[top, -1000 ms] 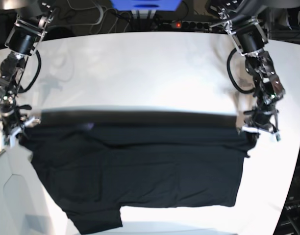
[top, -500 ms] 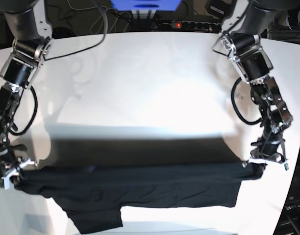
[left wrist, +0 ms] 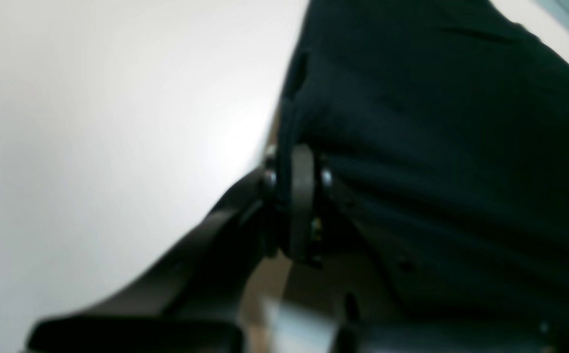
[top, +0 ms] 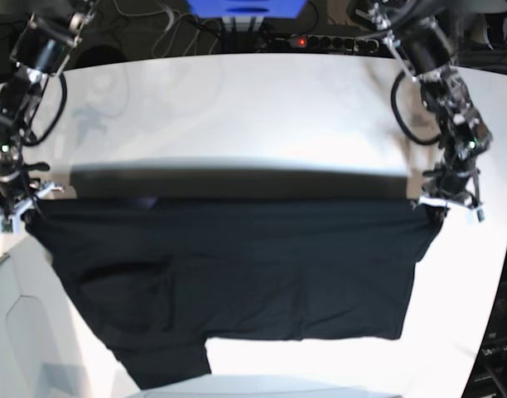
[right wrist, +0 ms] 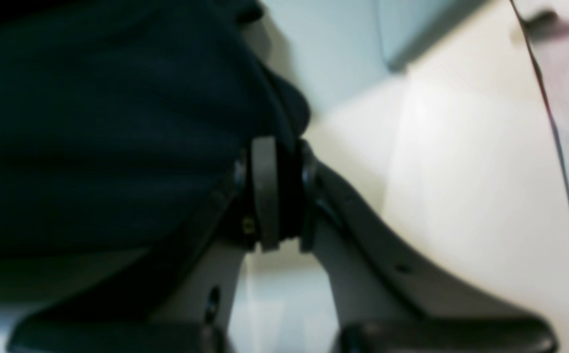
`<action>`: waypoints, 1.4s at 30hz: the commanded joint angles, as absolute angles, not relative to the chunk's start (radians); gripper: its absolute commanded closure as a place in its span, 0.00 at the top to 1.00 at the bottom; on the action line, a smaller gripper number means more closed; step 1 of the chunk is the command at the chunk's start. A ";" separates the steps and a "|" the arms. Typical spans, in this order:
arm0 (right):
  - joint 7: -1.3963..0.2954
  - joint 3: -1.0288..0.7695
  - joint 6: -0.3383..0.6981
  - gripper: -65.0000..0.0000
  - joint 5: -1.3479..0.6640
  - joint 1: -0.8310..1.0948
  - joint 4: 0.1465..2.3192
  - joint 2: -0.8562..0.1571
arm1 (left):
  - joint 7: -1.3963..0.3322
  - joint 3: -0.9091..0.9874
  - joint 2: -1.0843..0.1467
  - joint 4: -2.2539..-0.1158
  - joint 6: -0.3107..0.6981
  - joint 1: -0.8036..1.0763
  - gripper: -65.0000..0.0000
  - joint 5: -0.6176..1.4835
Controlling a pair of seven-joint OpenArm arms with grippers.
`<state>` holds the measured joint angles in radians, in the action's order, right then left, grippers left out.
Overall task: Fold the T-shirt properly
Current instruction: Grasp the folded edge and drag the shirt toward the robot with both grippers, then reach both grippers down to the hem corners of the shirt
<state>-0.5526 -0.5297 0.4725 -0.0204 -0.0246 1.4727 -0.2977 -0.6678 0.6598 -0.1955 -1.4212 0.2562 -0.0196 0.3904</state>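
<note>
Right gripper [top: 17,211], at the base view's left edge: jaws pressing together on one top corner of the T-shirt [top: 237,274], black cloth bunching between the pads in the right wrist view [right wrist: 277,191]. T-shirt [right wrist: 93,122]: black, hanging taut between both grippers, its top edge running level, its lower part lying on the white table [top: 237,108]. Left gripper [top: 448,206], at the right: jaws pinching the other top corner [left wrist: 304,196], cloth [left wrist: 436,147] draping away beside it.
</note>
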 commanded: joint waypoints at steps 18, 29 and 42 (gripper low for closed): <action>-0.532 -0.648 0.453 0.00 -0.005 0.343 1.616 -0.232 | -0.634 0.717 -0.137 -1.730 0.240 0.446 0.00 0.378; -0.530 -0.648 0.453 0.00 -0.005 0.463 1.616 -0.205 | -0.634 0.745 -0.117 -1.744 0.240 0.584 0.00 0.378; -0.542 -0.691 0.453 0.00 -0.005 0.504 1.712 -0.148 | -0.634 0.745 -0.117 -1.744 0.240 0.608 0.01 0.378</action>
